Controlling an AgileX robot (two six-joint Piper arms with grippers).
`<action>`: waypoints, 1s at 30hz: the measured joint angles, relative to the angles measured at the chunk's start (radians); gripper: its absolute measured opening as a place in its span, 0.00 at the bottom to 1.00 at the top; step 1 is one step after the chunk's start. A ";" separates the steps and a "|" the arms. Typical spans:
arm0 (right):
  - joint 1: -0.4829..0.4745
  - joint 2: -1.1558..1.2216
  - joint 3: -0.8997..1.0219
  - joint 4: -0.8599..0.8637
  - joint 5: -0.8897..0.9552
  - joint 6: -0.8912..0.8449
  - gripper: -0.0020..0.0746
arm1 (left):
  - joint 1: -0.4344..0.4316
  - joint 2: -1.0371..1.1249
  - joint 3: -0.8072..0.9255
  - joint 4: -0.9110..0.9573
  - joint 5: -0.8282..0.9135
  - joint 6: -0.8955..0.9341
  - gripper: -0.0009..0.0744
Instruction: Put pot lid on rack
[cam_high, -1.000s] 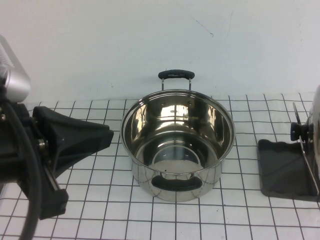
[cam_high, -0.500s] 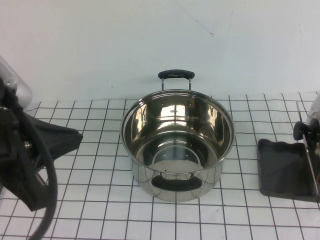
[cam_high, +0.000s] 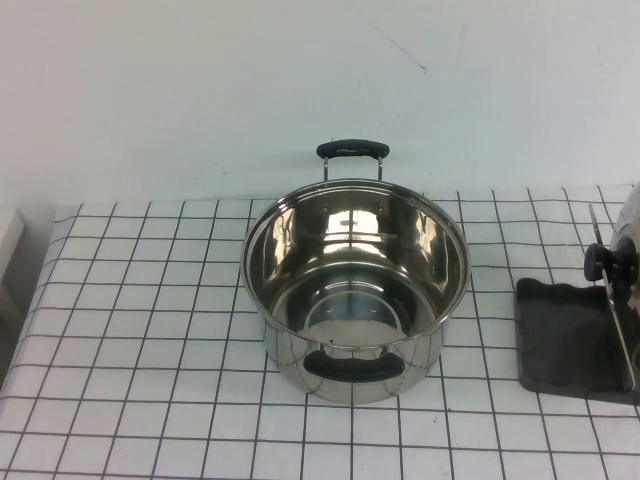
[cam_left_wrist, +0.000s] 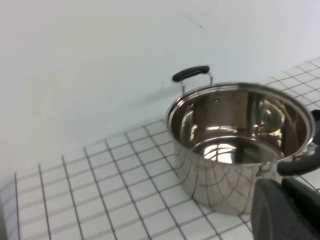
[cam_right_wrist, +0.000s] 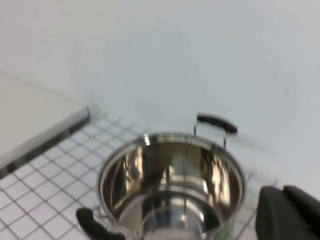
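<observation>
Operator: Where is the pot lid (cam_high: 630, 232)?

Observer: At the far right edge of the high view, mostly cut off. It stands on edge against the rack (cam_high: 621, 340), with its black knob (cam_high: 598, 262) pointing left toward the pot (cam_high: 355, 290). Its foot sits over the rack's dark grey tray (cam_high: 560, 340). I judge the placing already done.

Operator: Which way does the lid run?

Observer: Its disc runs from the near side of the table (cam_high: 150, 350) to the far side, so its domed face looks across at the pot. A grasp on the knob would have to come in sideways, from the pot's side.

Operator: Which arm is nearer?

Observer: The right one, since the rack is on the robot's right and well apart from the left side. Neither arm shows in the high view.

Operator: And the grippers?

Observer: The right gripper (cam_right_wrist: 287, 215) shows only as a dark shape at the edge of its own wrist view, looking at the open pot; the lid is not in that view. Its jaws are closed with nothing between them. The left gripper (cam_left_wrist: 282, 210) shows the same way in its wrist view, beside the pot's near handle, jaws also closed and empty.

Operator: What could go wrong?

Observer: Little, I think, unless the upright lid is nudged.
</observation>
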 joint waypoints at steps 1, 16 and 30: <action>0.011 -0.025 0.020 0.025 -0.015 -0.029 0.03 | 0.000 -0.047 0.035 0.031 -0.003 -0.058 0.01; 0.046 -0.472 0.305 0.122 -0.218 -0.322 0.02 | 0.000 -0.313 0.285 0.255 0.017 -0.415 0.01; 0.056 -0.484 0.459 0.153 -0.362 -0.343 0.02 | 0.000 -0.313 0.296 0.199 0.013 -0.421 0.01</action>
